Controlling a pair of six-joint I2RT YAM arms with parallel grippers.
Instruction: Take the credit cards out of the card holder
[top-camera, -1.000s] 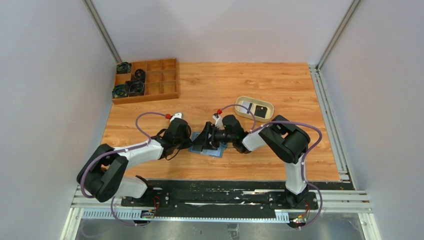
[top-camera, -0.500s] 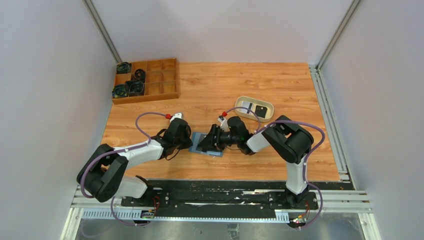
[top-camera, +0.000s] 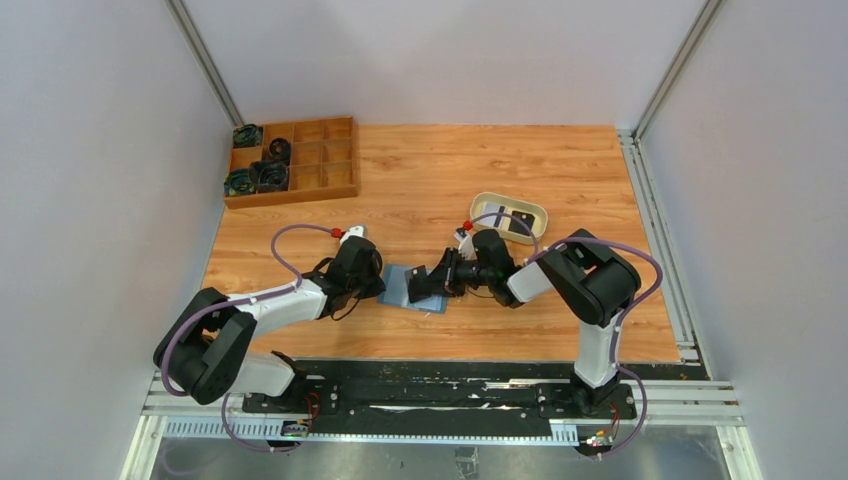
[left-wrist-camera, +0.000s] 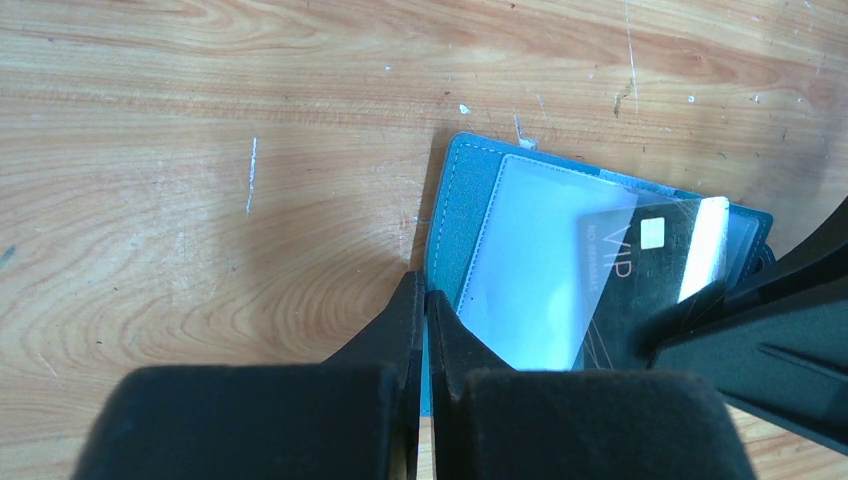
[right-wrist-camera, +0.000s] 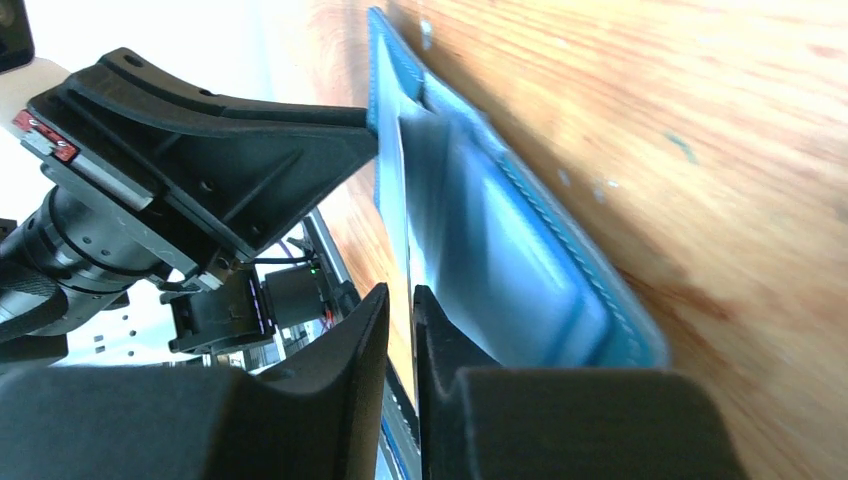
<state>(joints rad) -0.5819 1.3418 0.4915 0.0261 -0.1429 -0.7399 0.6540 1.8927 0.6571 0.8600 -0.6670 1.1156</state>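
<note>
The right end effector (right-wrist-camera: 400, 296) has narrowed onto the black card (left-wrist-camera: 640, 275) and drawn back, so it sits half out of the card holder (left-wrist-camera: 520, 250) on the desk (top-camera: 450, 170). The closed left end effector (left-wrist-camera: 424, 295) presses the holder's edge.

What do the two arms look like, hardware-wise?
Both the left arm and right arm have white links with bulky black joints. A purple cable loops along each, with a red tag near the wrist. The left gripper and right gripper are black and wedge-shaped.
</note>
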